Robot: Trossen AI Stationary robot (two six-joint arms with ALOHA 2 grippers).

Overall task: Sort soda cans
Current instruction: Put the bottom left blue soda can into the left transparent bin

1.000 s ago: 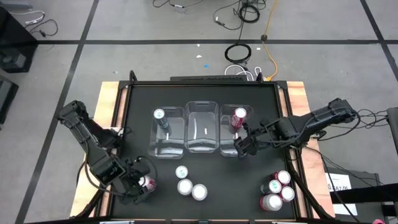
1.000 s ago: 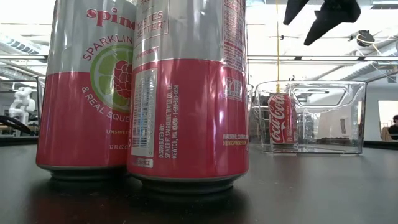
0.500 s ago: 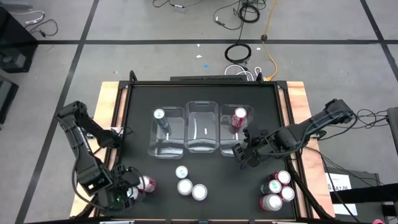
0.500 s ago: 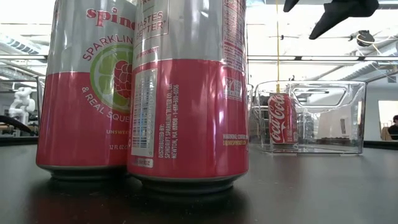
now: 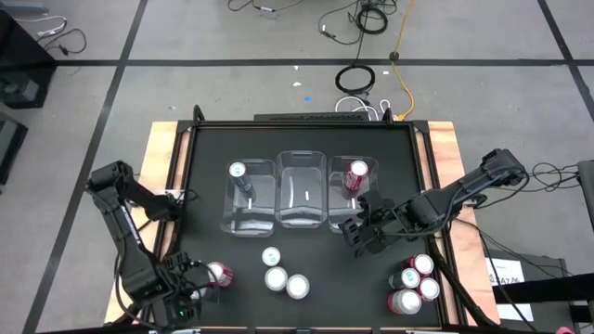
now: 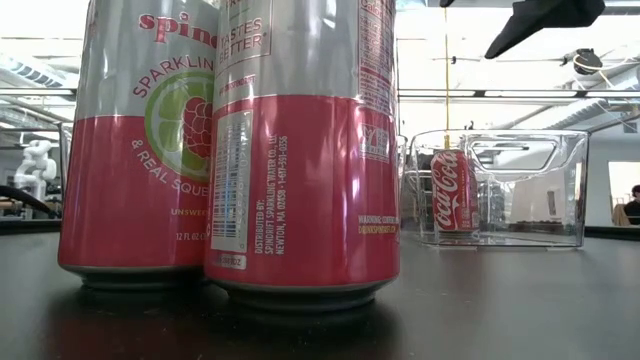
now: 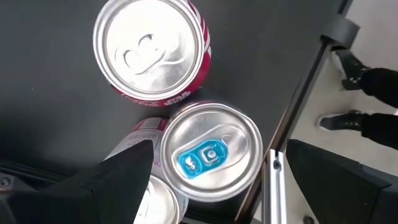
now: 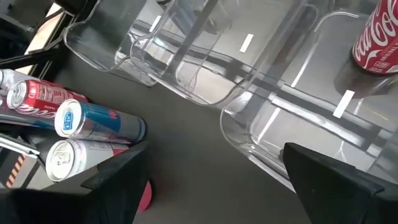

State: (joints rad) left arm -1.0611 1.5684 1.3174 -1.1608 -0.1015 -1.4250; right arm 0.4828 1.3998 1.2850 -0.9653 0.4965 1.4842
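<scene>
High view. Black table (image 5: 302, 139) with three clear plastic rectangular bins (image 5: 302, 202) in a row at centre: the left one holds a slim can with a teal-blue side (image 5: 239, 173), the right one a dark red cola can (image 5: 355, 176), the middle none, so sorting by kind has likely begun. Unsorted silver-topped cans stand in clusters at lower centre (image 5: 281, 276) and lower right (image 5: 413, 283). The left gripper (image 5: 181, 295), lower left, hangs released beside a red-pink can (image 5: 219, 274); the right gripper (image 5: 357, 232), right of centre, is spread and empty.

Low view. Two pink-and-silver sparkling-water cans (image 6: 300, 150) fill the left; their labels are readable.

Left wrist view. Only here, three can tops below the gripper, one with a blue tab (image 7: 211, 152).

Right wrist view. Bins from near, the cola can at upper right.
</scene>
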